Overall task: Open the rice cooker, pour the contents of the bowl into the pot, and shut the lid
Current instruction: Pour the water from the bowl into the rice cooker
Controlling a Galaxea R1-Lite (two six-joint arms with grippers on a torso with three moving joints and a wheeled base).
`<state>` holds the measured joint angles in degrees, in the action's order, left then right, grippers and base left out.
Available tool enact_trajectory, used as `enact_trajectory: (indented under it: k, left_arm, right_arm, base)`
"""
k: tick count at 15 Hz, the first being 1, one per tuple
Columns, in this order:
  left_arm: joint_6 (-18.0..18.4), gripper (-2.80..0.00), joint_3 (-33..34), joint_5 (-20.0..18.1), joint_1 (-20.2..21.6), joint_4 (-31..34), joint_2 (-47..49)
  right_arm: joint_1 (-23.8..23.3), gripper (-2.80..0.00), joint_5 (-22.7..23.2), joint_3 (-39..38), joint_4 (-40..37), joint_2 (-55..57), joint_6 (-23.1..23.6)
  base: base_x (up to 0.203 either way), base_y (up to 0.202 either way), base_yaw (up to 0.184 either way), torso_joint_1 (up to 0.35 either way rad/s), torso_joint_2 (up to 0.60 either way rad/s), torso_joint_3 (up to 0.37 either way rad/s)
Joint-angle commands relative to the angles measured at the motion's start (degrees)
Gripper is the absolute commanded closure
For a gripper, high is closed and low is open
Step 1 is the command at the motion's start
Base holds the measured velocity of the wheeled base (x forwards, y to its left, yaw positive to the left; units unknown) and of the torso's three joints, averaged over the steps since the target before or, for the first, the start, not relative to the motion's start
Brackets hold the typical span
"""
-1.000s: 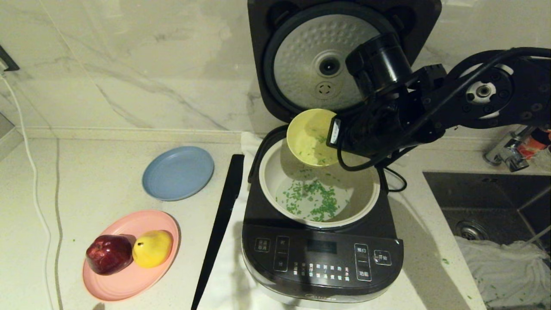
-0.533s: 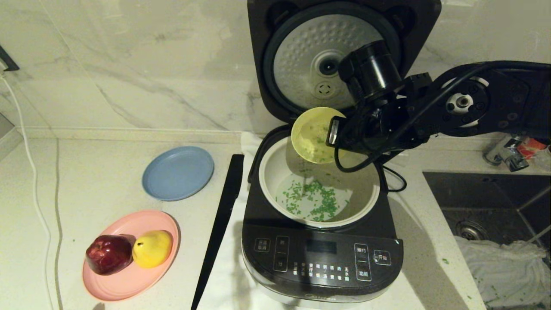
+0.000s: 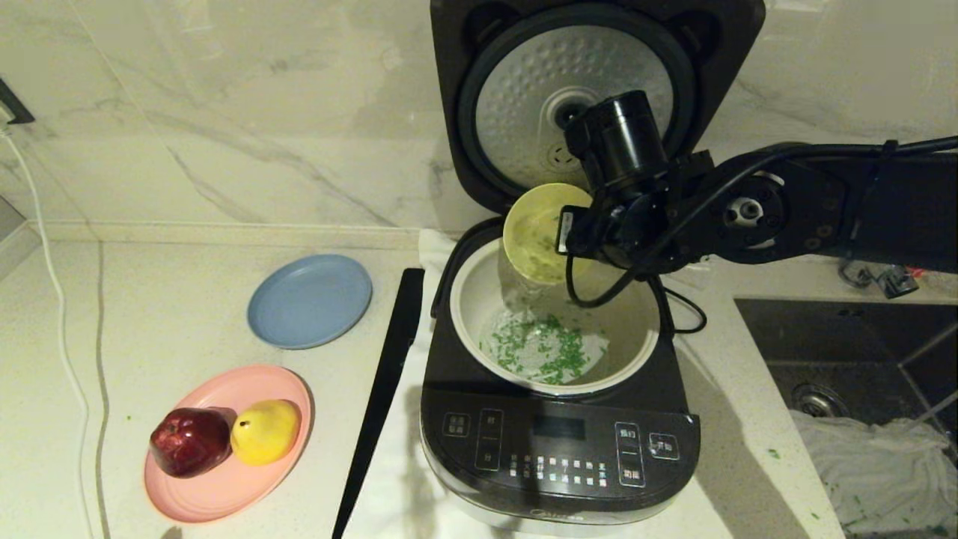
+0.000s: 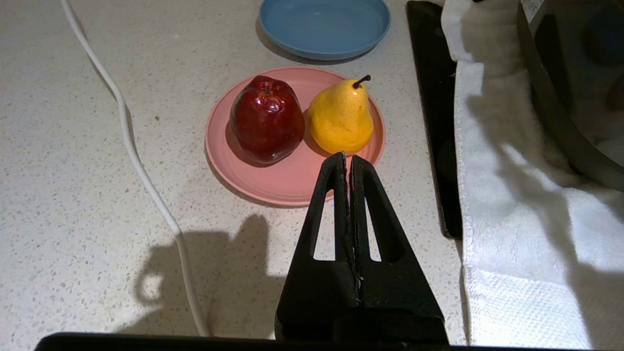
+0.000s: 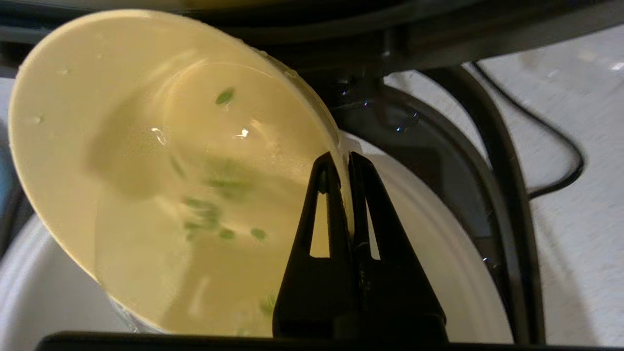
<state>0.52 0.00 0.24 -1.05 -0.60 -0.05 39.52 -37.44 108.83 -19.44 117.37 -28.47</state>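
The rice cooker (image 3: 560,419) sits on a white towel (image 3: 389,479) on the pale speckled desk (image 3: 172,299). Its lid (image 3: 591,97) stands open at the back, and the silver dimpled plate inside it faces us. The round cream-white pot (image 3: 629,352) sits in the cooker with its top open.

The right gripper (image 5: 347,158) reaches in from the right side, above the back of the pot. Its jaws are clenched on the rim of the small yellow bowl (image 3: 533,232), one jaw inside the rim and one outside. The bowl is tipped partway over, with its open side facing up and to the left as it pours into the pot. A few green bits and some clear liquid are still in the bowl. Most of the green scallion bits (image 3: 542,348) lie spread on the bottom of the pot in a little pale liquid.

The left gripper (image 4: 347,158) hangs low over the desk on the left, near the pink plate (image 3: 224,479). Its jaws are pressed together and hold nothing. A red apple (image 3: 189,442) and a yellow pear (image 3: 263,431) sit side by side on the pink plate, touching. A blue plate (image 3: 309,301) lies behind it. A long black strip (image 3: 382,389) lies on the desk just left of the cooker. A white cord (image 3: 56,314) runs along the far left. A sink (image 3: 861,352) is on the right with a white cloth (image 3: 876,471) in it.
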Motion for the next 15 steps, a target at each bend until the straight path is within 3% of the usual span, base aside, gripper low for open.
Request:
enact_trajectory:
  k: [1,4,6,11,15]
  left_arm:
    - [0.00,0.00,0.18,0.02,-0.01,-0.02,-0.04]
    - [0.00,0.00,0.18,0.02,-0.01,-0.02,-0.04]
    - [0.00,0.00,0.18,0.02,-0.01,-0.02,-0.04]
    - [0.00,0.00,0.20,0.02,-0.01,-0.02,-0.04]
    - [0.00,0.00,0.18,0.02,-0.01,-0.02,-0.04]
  right_arm:
    - [0.60,0.00,-1.81,-2.56,3.42,-0.17,2.72]
    - [2.10,0.00,-5.53,-9.55,13.24,-1.40,10.30]
    - [3.03,0.00,-7.32,-15.72,24.63,-1.94,17.31]
    - [4.67,0.00,-10.21,-30.11,60.21,-1.60,39.58]
    - [4.71,0.00,-10.28,-36.20,88.41,2.23,57.86]
  base:
    - [0.000,0.000,0.000,0.000,0.00,0.000]
    - [0.000,0.000,0.000,0.000,0.00,0.000]
    - [0.000,0.000,0.000,0.000,0.00,0.000]
    - [0.000,0.000,0.000,0.000,0.00,0.000]
    - [0.000,0.000,0.000,0.000,0.00,0.000]
